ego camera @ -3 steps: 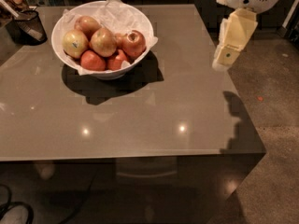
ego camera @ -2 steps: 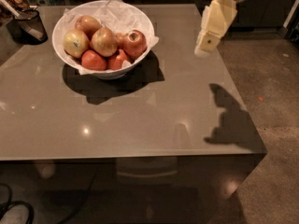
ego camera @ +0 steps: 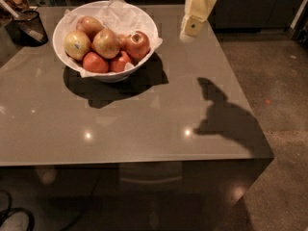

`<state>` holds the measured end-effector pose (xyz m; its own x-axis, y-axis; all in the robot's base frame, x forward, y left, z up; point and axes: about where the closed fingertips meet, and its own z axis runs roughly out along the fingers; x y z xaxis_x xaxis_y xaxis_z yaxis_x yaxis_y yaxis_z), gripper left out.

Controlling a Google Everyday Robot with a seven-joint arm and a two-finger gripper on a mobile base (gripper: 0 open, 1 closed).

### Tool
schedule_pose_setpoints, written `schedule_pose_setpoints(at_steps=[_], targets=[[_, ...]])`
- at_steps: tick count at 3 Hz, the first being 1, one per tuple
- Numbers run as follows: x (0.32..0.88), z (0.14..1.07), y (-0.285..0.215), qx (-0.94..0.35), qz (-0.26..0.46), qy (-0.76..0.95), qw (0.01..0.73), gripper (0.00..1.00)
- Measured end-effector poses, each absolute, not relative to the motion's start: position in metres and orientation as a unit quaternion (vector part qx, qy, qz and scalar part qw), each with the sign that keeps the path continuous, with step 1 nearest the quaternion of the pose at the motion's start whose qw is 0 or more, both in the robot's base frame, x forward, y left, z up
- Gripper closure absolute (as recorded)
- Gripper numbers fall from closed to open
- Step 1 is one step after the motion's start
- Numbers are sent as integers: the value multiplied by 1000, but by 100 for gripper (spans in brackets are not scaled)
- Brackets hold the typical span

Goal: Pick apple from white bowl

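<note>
The cream-coloured robot hand [ego camera: 194, 23] has moved left, from beyond the glossy grey table's [ego camera: 144, 129] right edge to above its far side, nearer the wide white paper-lined bowl [ego camera: 113, 75]. It is open; it holds nothing. The large deep-red apple with yellowish streaks [ego camera: 138, 43] sits at the bowl's right side, its dark stem dimple facing up. Seven apples show, in one bowl; one dark mesh cup [ego camera: 30, 27] stands left.

Office – gripper [ego camera: 192, 28] over grey tbl [ego camera: 144, 124]
</note>
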<state>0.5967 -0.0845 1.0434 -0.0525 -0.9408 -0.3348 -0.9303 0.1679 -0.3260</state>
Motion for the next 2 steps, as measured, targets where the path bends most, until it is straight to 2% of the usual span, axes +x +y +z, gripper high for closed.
schedule_pose_setpoints(at_steps=[1,2], targets=[[603,1046,-73,-648,-16,717,256,0],[626,1040,-30,-662,-17,698,272,0]])
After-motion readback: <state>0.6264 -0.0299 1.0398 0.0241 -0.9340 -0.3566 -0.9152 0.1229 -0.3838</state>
